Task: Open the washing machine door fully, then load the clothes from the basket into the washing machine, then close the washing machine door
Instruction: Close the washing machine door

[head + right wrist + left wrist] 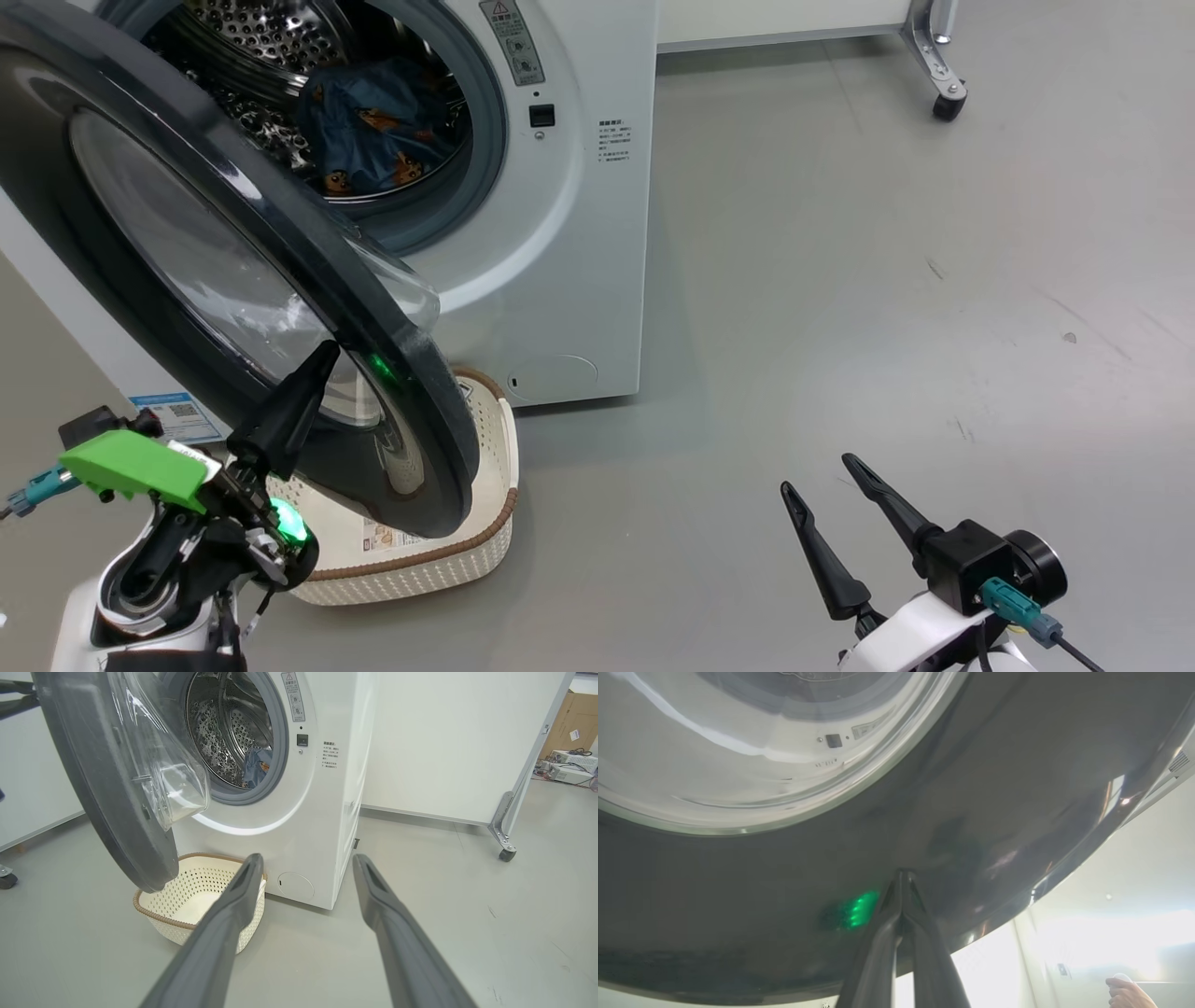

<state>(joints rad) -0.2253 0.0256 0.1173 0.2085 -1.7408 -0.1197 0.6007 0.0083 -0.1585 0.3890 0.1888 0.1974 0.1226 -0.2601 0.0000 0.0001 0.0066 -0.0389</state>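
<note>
The washing machine (pixel 560 233) (pixel 317 812) stands with its door (pixel 233 280) (pixel 103 779) swung partly out over the basket (pixel 485 504) (pixel 196 900). Blue clothes (pixel 383 121) (pixel 257 765) with orange figures lie inside the steel drum. The basket holds nothing that I can see. My left gripper (pixel 322 355) (pixel 902 873) is shut, its tips pressed against the door's glossy black outer rim. My right gripper (pixel 822 471) (pixel 306 858) hangs open over the floor at the lower right, holding nothing.
Grey floor (pixel 887 280) spreads to the right of the machine. A white panel on a castor leg (pixel 948 93) (pixel 507 851) stands behind. A cardboard box and equipment (pixel 570 751) sit far right. A person's hand (pixel 1127 991) shows at the lower right of the left wrist view.
</note>
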